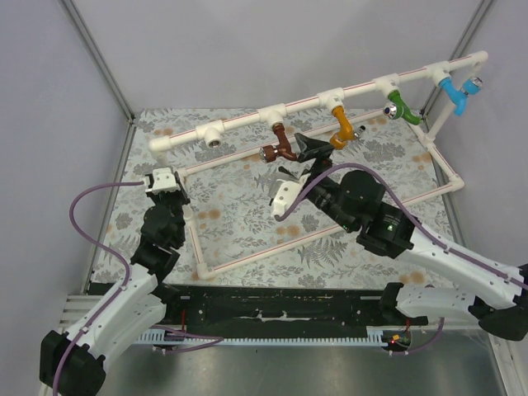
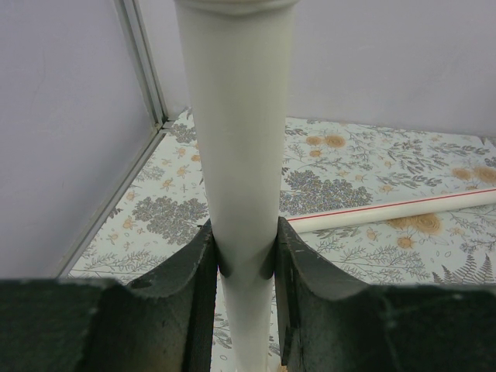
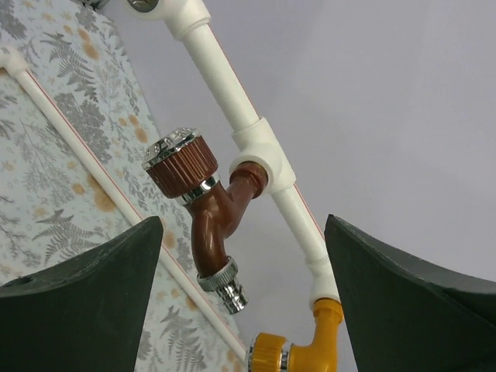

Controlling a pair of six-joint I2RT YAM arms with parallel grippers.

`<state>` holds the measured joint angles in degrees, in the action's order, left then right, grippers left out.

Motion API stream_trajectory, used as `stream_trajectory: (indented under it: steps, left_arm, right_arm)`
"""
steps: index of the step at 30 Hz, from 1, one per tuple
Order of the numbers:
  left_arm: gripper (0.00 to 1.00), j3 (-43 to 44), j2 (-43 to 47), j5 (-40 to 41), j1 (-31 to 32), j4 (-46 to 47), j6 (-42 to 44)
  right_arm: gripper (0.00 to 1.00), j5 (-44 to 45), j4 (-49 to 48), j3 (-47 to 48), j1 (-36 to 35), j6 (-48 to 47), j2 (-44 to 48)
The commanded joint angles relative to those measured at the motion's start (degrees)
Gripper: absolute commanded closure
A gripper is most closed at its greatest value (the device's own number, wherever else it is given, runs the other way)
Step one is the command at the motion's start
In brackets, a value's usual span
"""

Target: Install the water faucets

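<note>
Pale grey walls close in a fern-and-flower patterned tabletop [image 1: 239, 206], where a white pipe frame [image 1: 247, 118] stands with its top rail slanting up toward the far right.

Both task taps sit on that rail, side by side near its middle. The brown faucet [image 1: 280, 142] is seated in a tee fitting [image 3: 263, 167]. Its long axis runs from the rail toward the arms, and in the right wrist view its ribbed knob with a silvery cap points up and left while the silvery spout end points down. The orange-yellow faucet [image 1: 340, 128] hangs from the next fitting to the right, its body also running away from the rail toward the near side, with its silvery end turned right. How deep either one is screwed in I cannot tell from these angles. Farther along the rail are a green tap [image 1: 400, 106] and a light blue tap [image 1: 456, 92].

The right hand [image 1: 313, 153] is just on the near side of the two faucets with its jaws spread wide, gripping nothing; the brown faucet shows in the gap between its fingers [image 3: 85, 294] without touching them. The left hand [image 1: 167, 183] is at the frame's left end, clamped tight on an upright pipe [image 2: 240, 116], which runs straight up between its pads.
</note>
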<state>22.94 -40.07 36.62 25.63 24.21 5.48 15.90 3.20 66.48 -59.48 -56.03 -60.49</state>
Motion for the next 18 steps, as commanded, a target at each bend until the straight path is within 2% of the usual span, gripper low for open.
stream_trajectory:
  steps: [1, 6, 11, 14, 16, 18]
  left_arm:
    - [0.98, -0.18, -0.62, -1.73, 0.65, 0.31, 3.05]
    - [0.98, -0.18, -0.53, -1.82, 0.65, 0.4, 3.05]
    - [0.98, -0.18, -0.53, -1.64, 0.56, 0.49, 3.14]
    - [0.98, -0.26, -0.44, -1.47, 0.56, 0.49, 3.31]
    - [0.98, -0.18, -0.35, -1.64, 0.56, 0.49, 3.23]
    - [0.98, -0.18, -0.35, -1.64, 0.65, 0.58, 3.31]
  right_arm:
    - [0.08, 2.37, -5.65, 0.58, -0.37, -14.71, -4.1]
    - [0.15, 7.38, -17.24, -0.29, 0.24, -19.55, -10.25]
    - [0.27, 10.81, -26.91, -0.3, 2.0, -15.0, -14.48]
    - [0.42, 13.45, -31.58, -0.21, 2.18, -6.49, -16.15]
    - [0.54, 13.37, -32.38, -0.47, 2.18, 4.22, -16.07]
    - [0.67, 14.59, -33.6, -0.73, 2.09, 20.44, -15.63]
